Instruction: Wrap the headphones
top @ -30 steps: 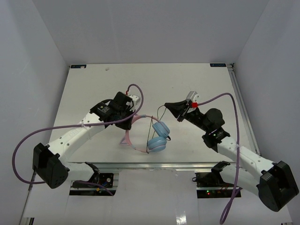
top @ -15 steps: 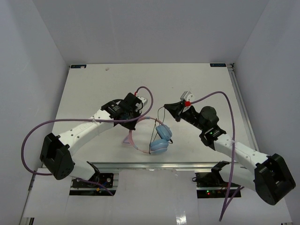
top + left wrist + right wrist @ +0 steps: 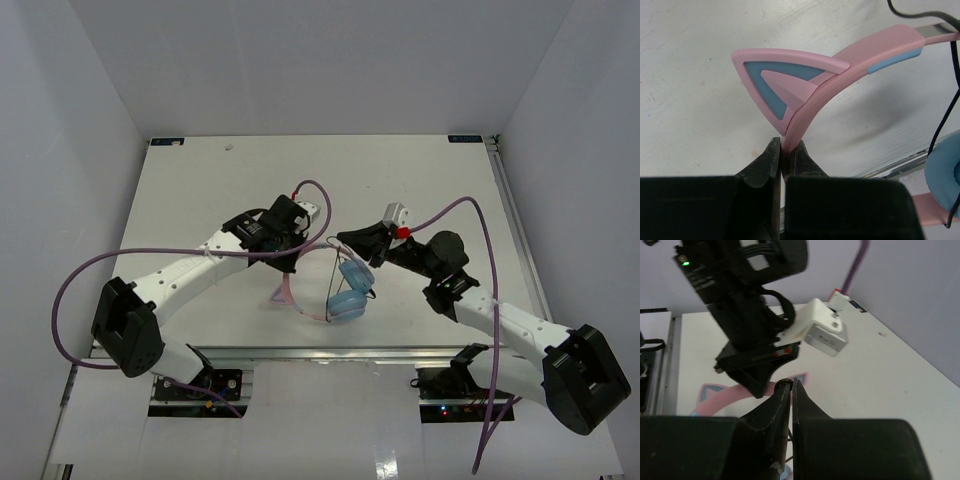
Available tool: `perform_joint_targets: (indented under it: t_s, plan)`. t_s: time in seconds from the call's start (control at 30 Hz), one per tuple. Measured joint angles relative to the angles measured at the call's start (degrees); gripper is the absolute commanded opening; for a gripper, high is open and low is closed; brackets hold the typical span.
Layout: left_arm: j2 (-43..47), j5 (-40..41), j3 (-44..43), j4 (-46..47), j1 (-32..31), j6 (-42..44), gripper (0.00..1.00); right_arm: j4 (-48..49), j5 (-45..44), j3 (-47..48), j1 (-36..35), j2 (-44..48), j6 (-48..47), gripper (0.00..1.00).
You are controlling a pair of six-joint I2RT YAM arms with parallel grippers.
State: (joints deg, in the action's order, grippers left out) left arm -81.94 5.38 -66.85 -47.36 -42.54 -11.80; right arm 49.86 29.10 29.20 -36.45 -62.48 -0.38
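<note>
Pink plastic, the cat-eared headband [image 3: 840, 65] of the small headphones [image 3: 348, 302] is clamped just under its ear by the closed jaws of the left gripper [image 3: 785, 150], over the middle of the white tabletop [image 3: 200, 180] and toward its near edge. The two light blue round ear cups [image 3: 353, 274] hang to the right of that grip. The long thin black cord [image 3: 329, 285] runs past them in a loose open loop up to the right gripper [image 3: 791, 385], whose jaws are pressed together, apparently pinching the cord. Wrapping looks well under way: the cord already passes around the headband by the cups, so only a short length of the cord is left to wind. Compared with a second ago, both arms have drawn inward, the right gripper has come left to just beside the left one, and the cups have shifted right and tilted.
</note>
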Motion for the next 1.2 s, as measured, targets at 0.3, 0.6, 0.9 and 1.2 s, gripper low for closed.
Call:
perform_joint_targets:
  t_s: [0.3,0.6,0.9,1.2]
  plan:
    - [-2.0,-0.4,-8.6,-1.3,-0.3,-2.7,0.0,-2.8,5.6,-2.4,-2.9,6.2,-2.5,0.1]
    - [1.4,1.4,-13.3,-5.2,-0.5,-5.1,0.0,-9.7,8.7,-2.3,-4.8,11.5,-7.6,0.38]
    - [4.0,5.3,-16.4,-5.6,-0.3,-7.4,0.0,-15.2,14.0,0.5,-7.2,12.0,-10.0,0.47]
    - [7.1,7.0,-16.3,-6.1,-0.4,-8.0,0.0,-18.4,11.1,1.0,-8.4,16.0,-10.4,0.44]
